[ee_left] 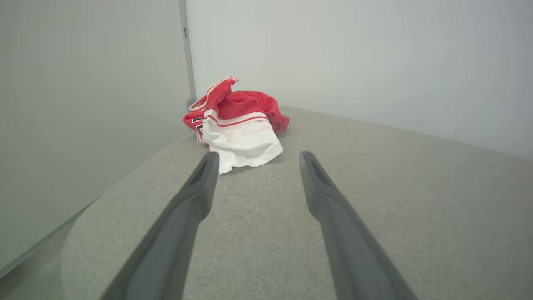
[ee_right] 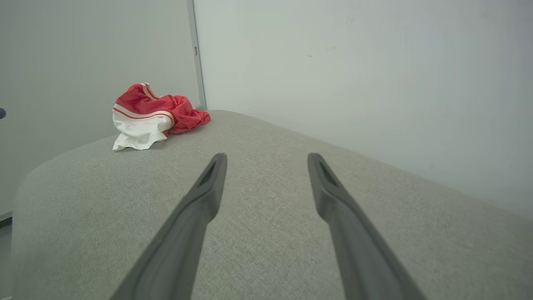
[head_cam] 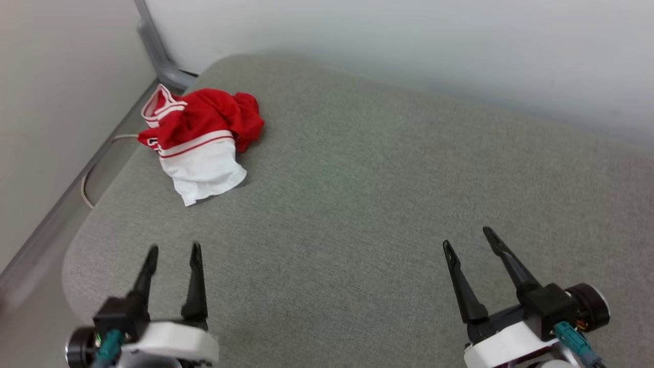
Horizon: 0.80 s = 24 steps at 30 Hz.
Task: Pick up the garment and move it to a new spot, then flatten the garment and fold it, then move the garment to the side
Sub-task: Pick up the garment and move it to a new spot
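Nearest to me, my left hand point(head_cam: 174, 247) and right hand point(head_cam: 467, 236) sit low in the head view, each with its two dark fingers spread apart and empty, poised over the grey fabric bench point(head_cam: 357, 214). Further out, near the bench's far left corner, I see the garment point(head_cam: 199, 138) lying in a crumpled heap: red cloth bunched on top, a white part with red-and-white striped trim spilling toward me. It lies well apart from both hands, almost straight ahead of my left one. Behind it a grey post point(head_cam: 158, 51) rises beside the pale wall point(head_cam: 409, 41).
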Motion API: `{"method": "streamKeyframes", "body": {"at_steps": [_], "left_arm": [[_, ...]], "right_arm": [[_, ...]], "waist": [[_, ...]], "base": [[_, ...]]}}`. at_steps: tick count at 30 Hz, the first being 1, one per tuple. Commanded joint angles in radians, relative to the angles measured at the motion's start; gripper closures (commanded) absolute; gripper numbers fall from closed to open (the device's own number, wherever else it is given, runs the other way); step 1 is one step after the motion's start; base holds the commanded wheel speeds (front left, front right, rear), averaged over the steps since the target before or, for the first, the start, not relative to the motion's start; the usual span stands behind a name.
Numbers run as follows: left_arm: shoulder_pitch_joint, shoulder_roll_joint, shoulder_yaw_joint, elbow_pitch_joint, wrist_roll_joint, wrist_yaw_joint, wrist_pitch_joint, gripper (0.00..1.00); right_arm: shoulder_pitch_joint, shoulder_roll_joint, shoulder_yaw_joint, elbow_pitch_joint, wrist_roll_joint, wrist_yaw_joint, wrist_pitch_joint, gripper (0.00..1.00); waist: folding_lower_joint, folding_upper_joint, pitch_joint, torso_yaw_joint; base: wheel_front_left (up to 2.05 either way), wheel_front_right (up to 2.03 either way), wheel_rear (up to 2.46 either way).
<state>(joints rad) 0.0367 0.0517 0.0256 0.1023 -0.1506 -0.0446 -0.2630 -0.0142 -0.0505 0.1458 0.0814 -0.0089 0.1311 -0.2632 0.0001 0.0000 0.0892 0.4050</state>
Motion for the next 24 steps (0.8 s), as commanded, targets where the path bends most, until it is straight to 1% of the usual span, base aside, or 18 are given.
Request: {"method": "streamKeyframes", "body": {"at_steps": [1, 2, 6, 7, 8, 9, 12, 14, 17, 19, 21, 24], "left_arm": [[-0.038, 0.005, 0.014, -0.004, 0.009, -0.009, -0.003, 0.0], [-0.096, 0.016, 0.04, 0.019, -0.003, -0.024, -0.003, 0.0], [-0.257, 0.09, 0.062, 0.129, -0.035, -0.058, 0.014, 0.0], [-0.257, 0.09, 0.062, 0.129, -0.035, -0.058, 0.014, 0.0], [-0.347, 0.138, 0.056, 0.185, -0.059, -0.07, 0.091, 0.0], [-0.347, 0.138, 0.056, 0.185, -0.059, -0.07, 0.091, 0.0], [-0.489, 0.204, 0.038, 0.246, -0.124, -0.081, 0.243, 0.0], [-0.576, 0.239, 0.03, 0.264, -0.201, -0.085, 0.356, 0.0], [-0.668, 0.322, -0.028, 0.269, -0.288, -0.085, 0.557, 0.0], [-0.729, 0.37, -0.048, 0.276, -0.341, -0.085, 0.676, 0.0], [-0.778, 0.406, -0.065, 0.293, -0.382, -0.085, 0.781, 0.0], [-0.839, 0.442, -0.077, 0.325, -0.452, -0.086, 0.906, 0.0]], "right_arm": [[-0.02, 0.001, -0.004, -0.011, -0.017, -0.001, -0.002, 0.0], [-0.027, -0.007, -0.011, -0.024, -0.03, -0.001, -0.002, 0.0], [-0.043, -0.037, -0.015, -0.052, -0.046, -0.001, -0.002, 0.0], [-0.043, -0.037, -0.015, -0.052, -0.046, -0.001, -0.002, 0.0], [-0.057, -0.054, -0.021, -0.066, -0.049, -0.001, -0.002, 0.0], [-0.057, -0.054, -0.021, -0.066, -0.049, -0.001, -0.002, 0.0], [-0.078, -0.077, -0.031, -0.091, -0.051, -0.001, -0.002, 0.0], [-0.089, -0.088, -0.032, -0.11, -0.054, -0.001, -0.002, 0.0], [-0.106, -0.102, -0.035, -0.141, -0.057, -0.001, -0.002, 0.0], [-0.115, -0.11, -0.029, -0.164, -0.058, -0.001, -0.002, 0.0], [-0.128, -0.117, -0.027, -0.186, -0.062, -0.001, -0.002, 0.0], [-0.146, -0.119, -0.028, -0.22, -0.063, -0.001, 0.0, 0.0]], "waist": [[-0.0001, 0.0, 0.058, -0.025], [-0.0001, 0.0, 0.097, -0.033], [-0.0001, 0.0, 0.176, -0.053], [-0.0001, 0.0, 0.176, -0.053], [-0.0001, 0.0, 0.215, -0.063], [-0.0001, 0.0, 0.215, -0.063], [-0.0001, 0.0, 0.271, -0.078], [-0.0001, 0.0, 0.307, -0.09], [-0.0001, 0.0, 0.359, -0.109], [-0.0001, 0.0, 0.39, -0.123], [-0.0001, 0.0, 0.419, -0.14], [-0.0001, 0.0, 0.462, -0.164]], "base": [[0.0, 0.0, 0.0], [0.0, 0.0, 0.0], [0.0, 0.0, 0.0], [0.0, 0.0, 0.0], [0.0, 0.0, 0.0], [0.0, 0.0, 0.0], [0.0, 0.0, 0.0], [0.0, 0.0, 0.0], [0.0, 0.0, 0.0], [0.0, 0.0, 0.0], [0.0, 0.0, 0.0], [0.0, 0.0, 0.0]]}}
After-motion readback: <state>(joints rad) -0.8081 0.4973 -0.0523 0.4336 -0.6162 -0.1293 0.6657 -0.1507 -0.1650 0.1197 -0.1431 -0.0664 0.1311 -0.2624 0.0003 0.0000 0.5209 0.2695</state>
